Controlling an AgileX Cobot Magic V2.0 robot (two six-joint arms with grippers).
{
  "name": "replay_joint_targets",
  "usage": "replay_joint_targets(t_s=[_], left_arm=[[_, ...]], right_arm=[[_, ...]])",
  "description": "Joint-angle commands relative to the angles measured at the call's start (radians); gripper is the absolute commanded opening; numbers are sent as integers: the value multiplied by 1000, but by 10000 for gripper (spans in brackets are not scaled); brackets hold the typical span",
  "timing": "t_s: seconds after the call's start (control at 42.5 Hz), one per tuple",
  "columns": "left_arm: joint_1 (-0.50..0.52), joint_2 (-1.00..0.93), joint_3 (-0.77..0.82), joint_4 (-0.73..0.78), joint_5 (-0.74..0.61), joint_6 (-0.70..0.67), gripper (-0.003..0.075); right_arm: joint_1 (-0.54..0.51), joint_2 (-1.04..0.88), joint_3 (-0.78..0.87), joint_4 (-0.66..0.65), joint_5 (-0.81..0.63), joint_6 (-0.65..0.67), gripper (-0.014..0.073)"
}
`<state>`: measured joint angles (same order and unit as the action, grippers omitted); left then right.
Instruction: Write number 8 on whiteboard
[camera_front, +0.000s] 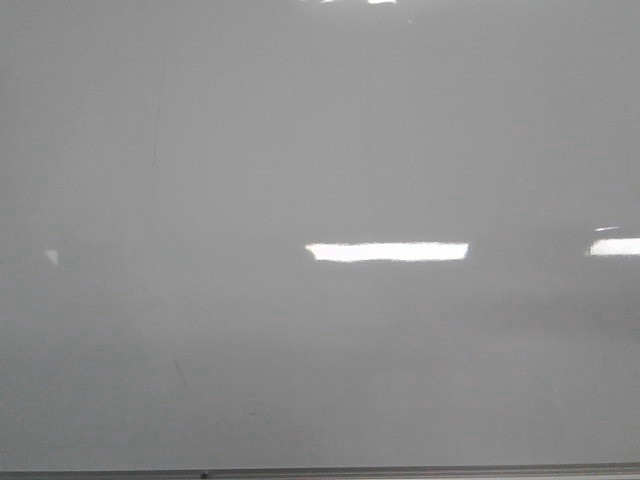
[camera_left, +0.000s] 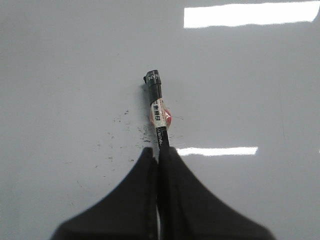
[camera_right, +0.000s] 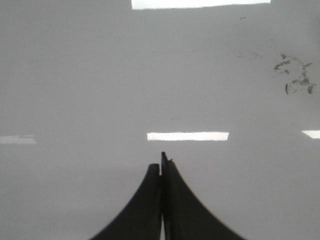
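Clamped tight, the left gripper (camera_left: 159, 150) has its two dark fingers (camera_left: 187, 200) pressed together on nothing, low and centre in the left wrist frame, a marker on the whiteboard beyond them running up the middle toward its black cap end. A white label wraps the barrel, a round red thing shows behind the pen, and small dark specks dot the whiteboard (camera_left: 60, 75) just left of it. Over on the right wrist frame, the right gripper (camera_right: 161, 165) sits bottom centre, fingers pinched together with nothing between them; smudged grey marks (camera_right: 295, 77) show at the upper right. From the front, glossy pale board (camera_front: 320, 120) fills everything, a bright light reflection (camera_front: 387, 251) at centre, another at the right edge, thin grey frame (camera_front: 400, 470) along the bottom, faint scratches at left. No drawn 8 can be made out anywhere on the surface.
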<state>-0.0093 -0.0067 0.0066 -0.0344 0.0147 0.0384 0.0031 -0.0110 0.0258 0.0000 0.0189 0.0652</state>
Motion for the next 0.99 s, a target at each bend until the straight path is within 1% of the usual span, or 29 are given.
replay_joint_targets(t_s=[0.0, 0.612, 0.801, 0.966], left_arm=[[3, -12, 14, -10, -83, -3, -20], [3, -12, 14, -10, -83, -3, -20], [3, -12, 14, -10, -106, -3, -21], [3, -12, 14, -10, -120, -3, -20]], right_arm=[[2, -17, -2, 0, -75, -2, -67], [2, -17, -2, 0, -75, -2, -67], [2, -17, -2, 0, -75, -2, -67], [2, -17, -2, 0, -112, -2, -67]])
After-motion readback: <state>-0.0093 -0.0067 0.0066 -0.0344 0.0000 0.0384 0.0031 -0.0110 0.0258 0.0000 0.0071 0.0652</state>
